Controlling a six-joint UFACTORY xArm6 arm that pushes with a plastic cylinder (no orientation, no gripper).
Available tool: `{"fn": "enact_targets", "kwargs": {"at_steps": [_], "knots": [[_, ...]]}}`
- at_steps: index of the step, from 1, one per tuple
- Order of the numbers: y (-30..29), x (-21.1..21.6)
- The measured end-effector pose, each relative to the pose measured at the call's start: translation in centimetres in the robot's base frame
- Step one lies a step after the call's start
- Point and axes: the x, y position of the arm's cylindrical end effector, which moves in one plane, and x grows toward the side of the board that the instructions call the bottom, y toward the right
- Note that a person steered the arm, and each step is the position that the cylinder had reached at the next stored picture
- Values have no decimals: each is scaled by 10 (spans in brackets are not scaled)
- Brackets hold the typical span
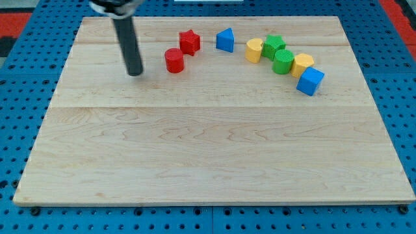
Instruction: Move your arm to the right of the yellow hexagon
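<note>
The yellow hexagon [302, 64] lies at the view's upper right, touching a green cylinder [283, 62] on its left and a blue cube [311, 81] just below and to its right. My tip [134, 73] rests on the board far to the left of the hexagon. It is a little left of a red cylinder [174, 60] and not touching it. The dark rod rises from the tip towards the view's top.
A red star [189, 41], a blue triangle [225, 40], a yellow heart-like block [254, 50] and a green star [273, 45] form an arc along the top. The wooden board [208, 156] lies on a blue pegboard.
</note>
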Motion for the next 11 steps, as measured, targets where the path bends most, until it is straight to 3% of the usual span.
{"fn": "enact_targets", "kwargs": {"at_steps": [2,4,6,10,11], "knots": [[92,-3],[100,55],[243,120],[298,132],[393,164]]}}
